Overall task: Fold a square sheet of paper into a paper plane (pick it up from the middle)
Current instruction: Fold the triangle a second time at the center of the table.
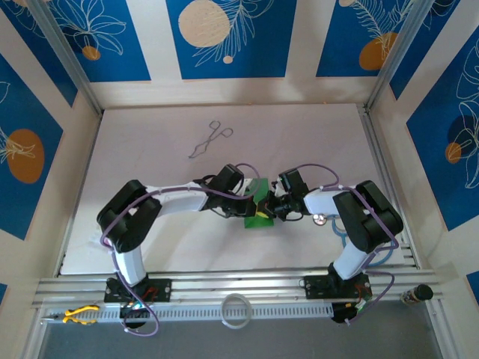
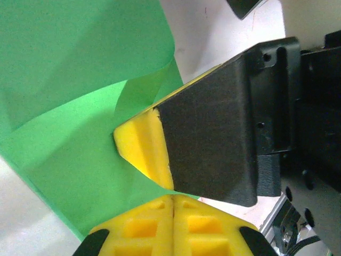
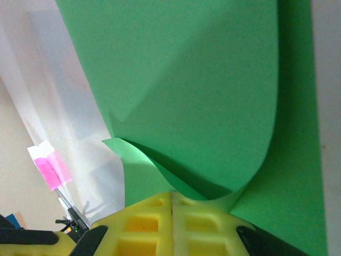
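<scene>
The square sheet of paper (image 1: pixel 260 196) is bright green and bent into curved folds at the middle of the table, between my two grippers. My left gripper (image 1: pixel 254 209) reaches it from the left and my right gripper (image 1: pixel 272 209) from the right. In the left wrist view, my left gripper (image 2: pixel 173 198) has its yellow tips pressed together at the paper (image 2: pixel 80 80), with the right gripper's black and yellow finger (image 2: pixel 213 138) just beyond. Seen from the right wrist, my right gripper (image 3: pixel 171 196) is shut on a curled fold of the paper (image 3: pixel 202 80).
Thin metal forceps (image 1: pixel 209 140) lie on the white table further back on the left. A small pink item (image 3: pixel 49 168) shows at the left of the right wrist view. A white ring (image 1: pixel 236 309) and a yellow-handled tool (image 1: pixel 78 314) rest by the near rail.
</scene>
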You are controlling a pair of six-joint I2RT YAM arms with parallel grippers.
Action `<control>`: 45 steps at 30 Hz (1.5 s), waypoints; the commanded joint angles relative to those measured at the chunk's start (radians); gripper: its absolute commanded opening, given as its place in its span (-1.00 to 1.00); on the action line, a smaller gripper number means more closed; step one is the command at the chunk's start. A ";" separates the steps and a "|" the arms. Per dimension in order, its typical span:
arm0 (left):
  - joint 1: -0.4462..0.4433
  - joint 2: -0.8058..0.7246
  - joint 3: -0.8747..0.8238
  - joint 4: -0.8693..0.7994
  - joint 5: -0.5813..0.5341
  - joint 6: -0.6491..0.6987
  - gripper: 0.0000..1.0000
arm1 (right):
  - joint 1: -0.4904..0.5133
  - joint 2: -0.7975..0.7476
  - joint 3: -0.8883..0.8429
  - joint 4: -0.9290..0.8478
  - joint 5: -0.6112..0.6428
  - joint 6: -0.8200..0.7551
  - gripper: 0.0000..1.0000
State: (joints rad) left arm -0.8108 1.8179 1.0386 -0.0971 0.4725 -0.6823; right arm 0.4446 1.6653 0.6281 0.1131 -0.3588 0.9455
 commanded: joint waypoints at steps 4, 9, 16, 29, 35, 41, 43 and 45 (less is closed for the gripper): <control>-0.023 0.039 0.021 -0.030 0.041 0.015 -1.00 | -0.004 0.008 0.001 -0.078 0.038 0.007 -1.00; -0.033 0.050 0.029 -0.074 0.006 0.036 -1.00 | -0.004 0.008 0.001 -0.079 0.040 0.007 -1.00; -0.034 0.062 0.029 -0.101 -0.045 0.059 -1.00 | -0.004 0.010 0.000 -0.080 0.039 0.007 -1.00; -0.036 0.054 -0.032 -0.099 -0.075 0.064 -1.00 | -0.006 0.013 0.002 -0.094 0.044 -0.002 -1.00; -0.037 0.036 -0.077 -0.071 -0.068 0.034 -1.00 | -0.007 0.014 0.001 -0.101 0.050 -0.005 -1.00; -0.041 0.007 -0.133 -0.038 -0.054 -0.009 -1.00 | -0.009 0.012 0.004 -0.109 0.052 -0.011 -1.00; -0.041 -0.004 -0.147 -0.036 -0.052 -0.018 -1.00 | -0.009 0.014 0.004 -0.109 0.054 -0.012 -1.00; -0.041 -0.016 -0.157 -0.039 -0.052 -0.023 -1.00 | -0.009 0.014 0.005 -0.109 0.054 -0.012 -1.00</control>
State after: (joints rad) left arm -0.8402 1.8191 0.9237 -0.0479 0.4183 -0.6838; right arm 0.4446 1.6653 0.6373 0.0891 -0.3561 0.9443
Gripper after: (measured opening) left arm 0.061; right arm 0.045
